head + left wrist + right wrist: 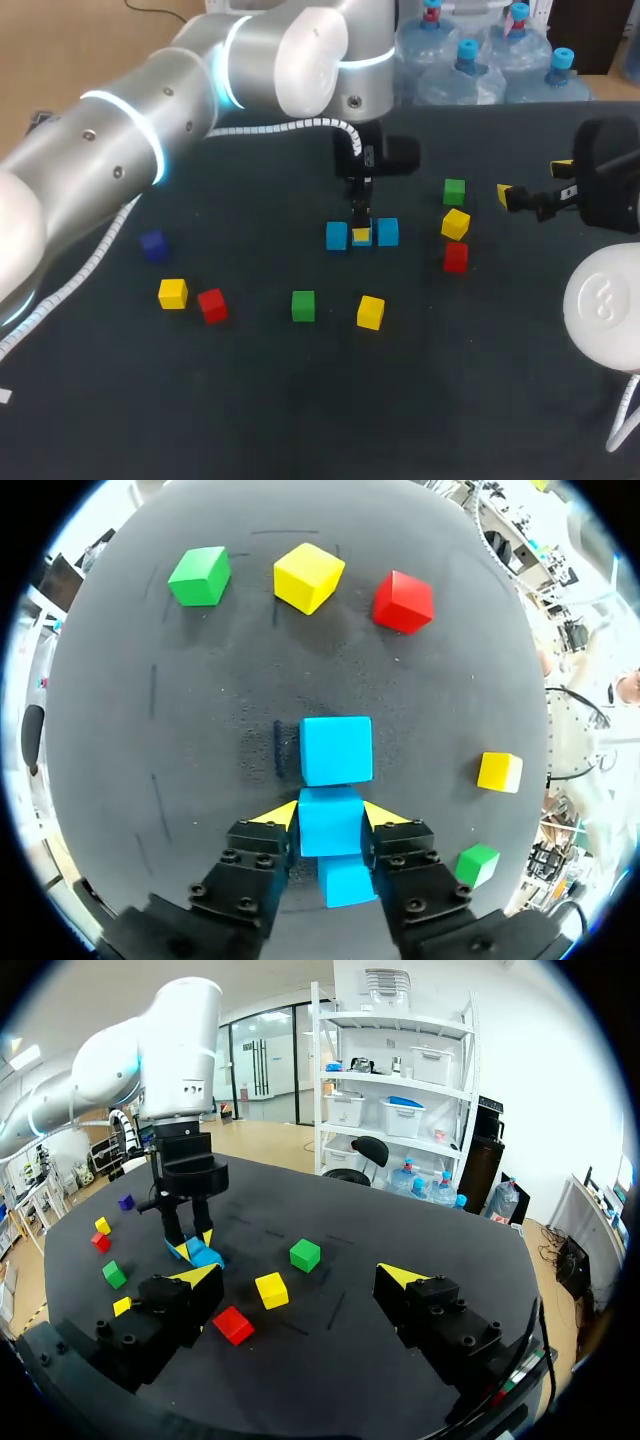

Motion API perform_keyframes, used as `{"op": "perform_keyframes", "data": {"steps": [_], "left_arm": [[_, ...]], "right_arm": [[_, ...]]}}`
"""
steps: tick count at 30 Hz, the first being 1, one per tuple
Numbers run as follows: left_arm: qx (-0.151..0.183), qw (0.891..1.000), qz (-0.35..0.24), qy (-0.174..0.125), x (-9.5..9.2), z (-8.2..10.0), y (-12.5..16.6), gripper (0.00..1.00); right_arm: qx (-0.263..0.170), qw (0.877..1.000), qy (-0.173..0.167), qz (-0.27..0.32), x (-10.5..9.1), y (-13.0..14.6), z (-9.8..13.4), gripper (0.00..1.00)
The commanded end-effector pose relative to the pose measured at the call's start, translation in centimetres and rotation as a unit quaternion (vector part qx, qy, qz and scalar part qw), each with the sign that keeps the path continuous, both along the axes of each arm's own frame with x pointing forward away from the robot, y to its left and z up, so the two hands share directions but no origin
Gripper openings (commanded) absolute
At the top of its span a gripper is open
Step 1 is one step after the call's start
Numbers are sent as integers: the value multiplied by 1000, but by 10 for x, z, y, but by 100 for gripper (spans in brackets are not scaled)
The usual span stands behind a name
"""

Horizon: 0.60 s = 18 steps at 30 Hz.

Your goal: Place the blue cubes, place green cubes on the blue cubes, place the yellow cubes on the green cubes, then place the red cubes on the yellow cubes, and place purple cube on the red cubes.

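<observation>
**1. Left gripper**. Fingers are down at the table. The yellow tips sit against two opposite sides of the middle blue cube, which looks pinched rather than merely flanked.

**2. Blue row.** The front blue cube sits a narrow gap from the middle one just ahead of the fingers. The rear blue cube sits a narrow gap from it under the wrist. The row's long axis runs straight out ahead of the gripper and the fingers grip across it, so neither neighbour lies in their opening path. Judged: the base row is all but laid, and a release and straight lift should leave it undisturbed.

**3. Beside the gripper, apart from the row.** Near yellow cube and near green cube.

**4. Well ahead, in a loose line.** Far green cube, far yellow cube and far red cube.

**5. Right gripper**. Fingers are spread wide with nothing between them. It is the closer arm to the far green cube. The left arm is closer to the near one.

**6. Farthest from the row.** Purple cube, with a second pair, outer yellow cube and outer red cube, near it.

**View note.** The head view partly hides the middle blue cube behind the gripper, and one yellow tip shows between the outer two. Only the left wrist view shows the finger contact clearly.
</observation>
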<state>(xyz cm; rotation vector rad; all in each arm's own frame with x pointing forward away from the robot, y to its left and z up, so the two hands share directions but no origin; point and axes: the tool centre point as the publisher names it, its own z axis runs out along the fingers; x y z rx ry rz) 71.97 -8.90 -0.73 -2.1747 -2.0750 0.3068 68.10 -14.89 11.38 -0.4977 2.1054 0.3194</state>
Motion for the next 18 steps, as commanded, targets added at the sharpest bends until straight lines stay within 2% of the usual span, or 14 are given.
{"op": "perform_keyframes", "data": {"steps": [1, 7, 8, 9, 13, 18], "left_arm": [[-2, 1000, 1, 0, 0, -8, 2, 0], [-3, 1000, -5, 2, 1, -9, 1, 0], [-6, 1000, -8, 10, 1, -9, 1, 31], [-5, 1000, -6, 8, 1, -9, 1, 100], [-6, 1000, -8, 6, -1, -8, 0, 100], [-26, 1000, -9, -5, -2, 0, -1, 100]], "right_arm": [[1, 1000, 1, 1, 0, -1, 0, 100], [1, 1000, 1, 1, 0, -1, 0, 100], [1, 1000, 1, 1, 0, -1, 0, 100], [1, 1000, 1, 1, 0, -1, 0, 100], [1, 1000, 1, 1, 0, -1, 0, 100], [1, 1000, 1, 1, 0, -1, 0, 100]]}}
